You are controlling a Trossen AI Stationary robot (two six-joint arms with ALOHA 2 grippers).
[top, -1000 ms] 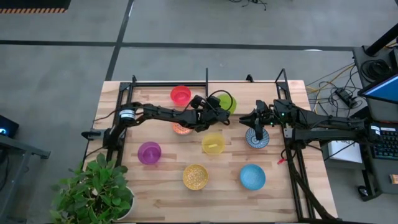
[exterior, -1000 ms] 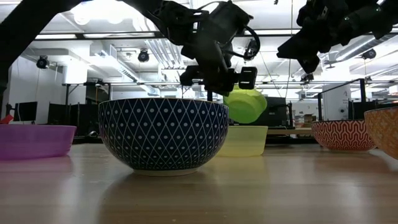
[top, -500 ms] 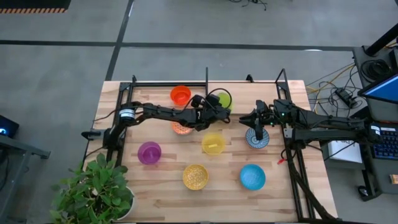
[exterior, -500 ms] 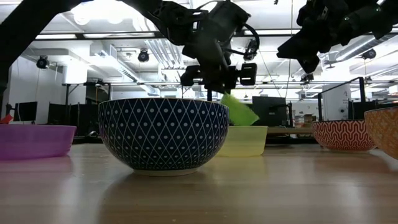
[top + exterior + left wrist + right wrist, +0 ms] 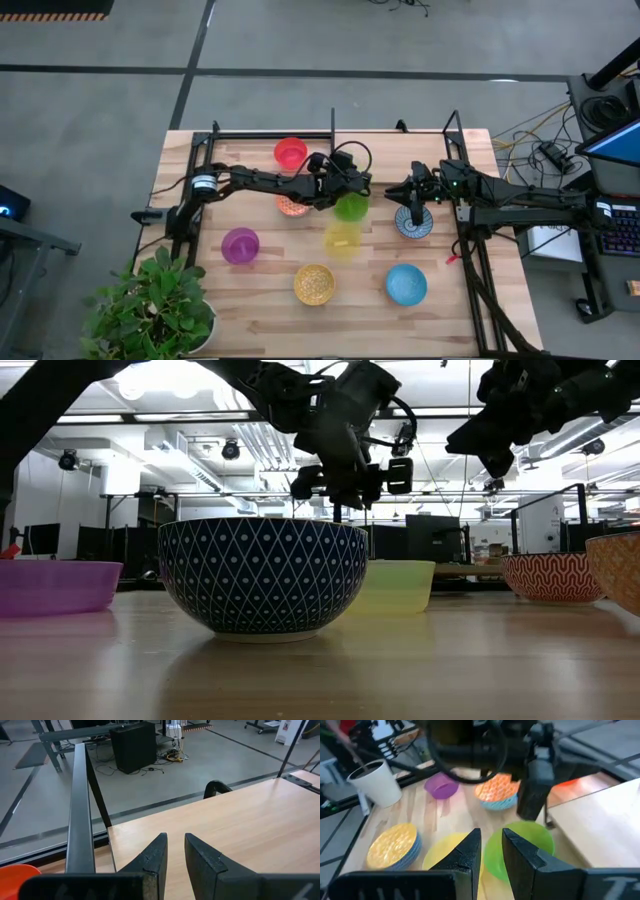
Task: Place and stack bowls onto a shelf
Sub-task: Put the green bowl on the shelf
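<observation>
The small round green bowl (image 5: 350, 207) looks light, stiff and slippery; pinch its rim. The left gripper (image 5: 174, 851) stands narrow and empty.

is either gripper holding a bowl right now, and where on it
Neither. The left gripper has nothing between its fingers; the green bowl lies below it, by the yellow bowl. The right gripper is also empty, over the blue-and-white bowl.

The light-wood desk (image 5: 260, 290) carries loose bowls — purple bowl (image 5: 240, 245), gold patterned bowl (image 5: 314, 284), light blue bowl (image 5: 406, 284) — and a potted plant (image 5: 152, 310).
</observation>
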